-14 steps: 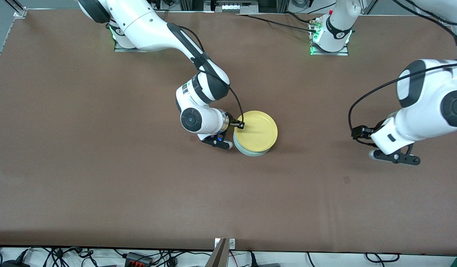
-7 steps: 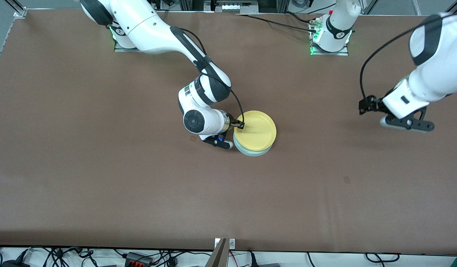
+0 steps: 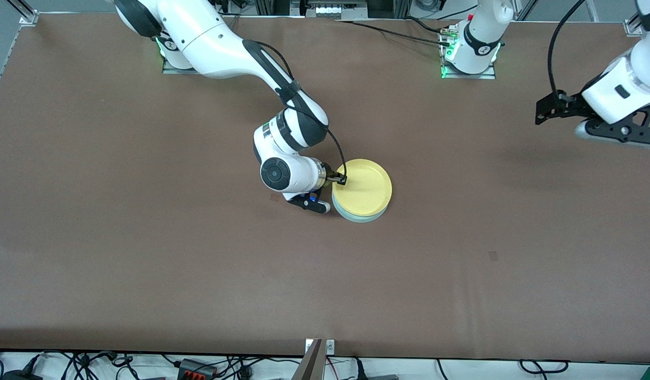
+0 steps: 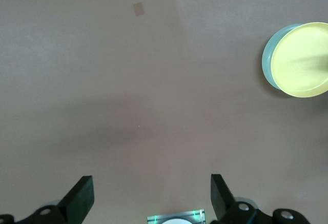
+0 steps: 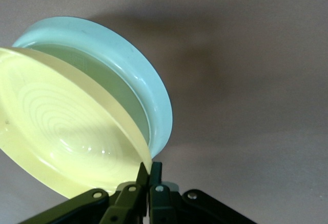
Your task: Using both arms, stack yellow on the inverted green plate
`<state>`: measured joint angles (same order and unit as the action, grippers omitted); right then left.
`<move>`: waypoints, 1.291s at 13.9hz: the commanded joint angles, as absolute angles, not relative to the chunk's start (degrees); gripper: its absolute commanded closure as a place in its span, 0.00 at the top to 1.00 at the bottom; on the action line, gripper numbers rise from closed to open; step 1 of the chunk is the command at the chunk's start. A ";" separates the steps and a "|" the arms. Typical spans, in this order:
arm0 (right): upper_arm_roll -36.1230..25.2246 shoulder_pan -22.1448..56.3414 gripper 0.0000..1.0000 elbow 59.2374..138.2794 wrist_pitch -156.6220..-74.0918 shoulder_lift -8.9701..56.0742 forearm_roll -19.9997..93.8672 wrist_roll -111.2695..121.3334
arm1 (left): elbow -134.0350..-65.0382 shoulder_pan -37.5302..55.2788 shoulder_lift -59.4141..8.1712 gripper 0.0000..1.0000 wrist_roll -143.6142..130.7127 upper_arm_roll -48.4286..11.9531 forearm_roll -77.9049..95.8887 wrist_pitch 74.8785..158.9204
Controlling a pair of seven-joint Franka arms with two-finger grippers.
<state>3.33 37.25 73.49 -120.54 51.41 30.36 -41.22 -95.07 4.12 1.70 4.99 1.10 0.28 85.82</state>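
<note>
The yellow plate (image 3: 363, 189) lies on top of the pale green plate (image 3: 356, 217) near the middle of the table, and only a crescent of green shows under it. My right gripper (image 3: 327, 203) is shut on the yellow plate's rim at the side toward the right arm's end. In the right wrist view the right gripper (image 5: 149, 170) pinches that rim. There the yellow plate (image 5: 61, 131) sits tilted, its gripped edge slightly off the green plate (image 5: 128, 65). My left gripper (image 3: 620, 132) hangs open and empty in the air over the left arm's end. The left wrist view shows the left gripper (image 4: 151, 188) wide apart over bare table, with the yellow plate (image 4: 302, 62) and the green plate (image 4: 267, 62) some way off.
A small tape mark (image 3: 493, 256) sits on the brown table nearer to the front camera than the plates, also seen as the tape mark (image 4: 138, 8). The arm bases (image 3: 470, 53) stand along the table's edge by the robots.
The left arm has swung up and away from the plates toward its own end of the table. The right gripper and the yellow plate have shifted only slightly.
</note>
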 commanded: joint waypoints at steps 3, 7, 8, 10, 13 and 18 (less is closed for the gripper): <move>3.34 38.14 0.00 73.83 -123.31 51.94 31.55 -42.01 | -91.41 2.72 -1.05 1.00 5.89 -0.26 1.32 84.02; 3.34 38.50 0.00 73.83 -124.10 51.94 31.55 -42.19 | -89.83 2.90 -2.29 1.00 4.92 0.00 0.71 87.07; 3.34 38.41 0.31 73.83 -124.10 51.94 31.55 -42.27 | -89.74 2.81 -2.29 1.00 4.83 0.00 -0.25 90.58; 3.34 38.41 1.00 73.48 -123.93 51.24 31.47 -42.01 | -90.00 2.55 -1.85 1.00 5.01 -0.09 -1.76 92.03; 2.47 37.09 1.00 73.30 -122.87 48.26 30.24 -41.57 | -90.00 1.93 -0.97 1.00 5.19 -0.44 -1.67 89.56; -0.44 32.97 1.00 72.51 -112.78 39.66 18.04 -38.42 | -90.09 1.41 -0.53 1.00 5.63 -0.44 -1.06 88.86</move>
<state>-0.51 35.36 71.78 -116.11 43.66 21.58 -40.86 -90.91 2.54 -0.92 4.95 0.55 -0.40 90.02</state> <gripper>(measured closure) 0.022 0.000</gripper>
